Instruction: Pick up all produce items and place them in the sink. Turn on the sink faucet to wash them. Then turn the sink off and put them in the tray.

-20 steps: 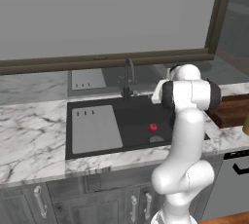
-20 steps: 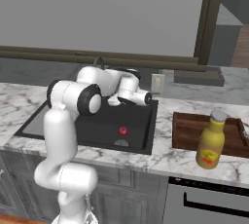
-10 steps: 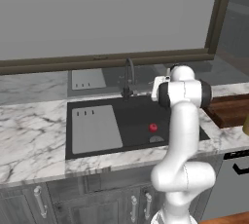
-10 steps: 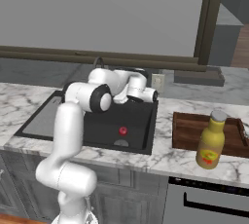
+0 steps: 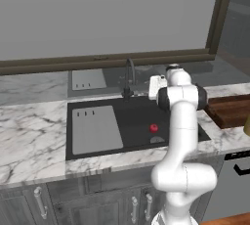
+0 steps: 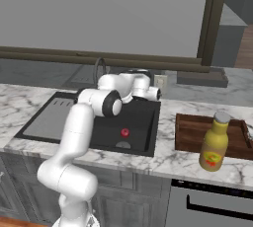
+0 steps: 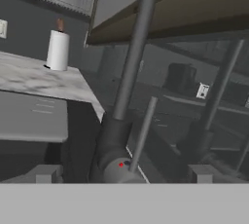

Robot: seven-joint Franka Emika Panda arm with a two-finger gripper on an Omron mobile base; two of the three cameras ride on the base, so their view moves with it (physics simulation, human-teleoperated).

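Produce step is looking done: the red fruit [image 5: 154, 128] is lying in the sink [image 5: 134, 116] near the drain, w/ nothing else to pick being seen on the tabletop [image 5: 29, 136]. Wash step is being started; the faucet [image 7: 127, 96] is being approached at its base and lever, no water seen running yet. Gripper [image 6: 156, 93] fingers are being held wide apart, nothing gripped. Left: tap on, tap off, fruit to the tray [image 6: 195, 130], in front of which a yellow bottle [image 6: 214, 142] is standing.

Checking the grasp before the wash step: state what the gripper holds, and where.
Nothing is held: the gripper is open, beside the sink faucet.
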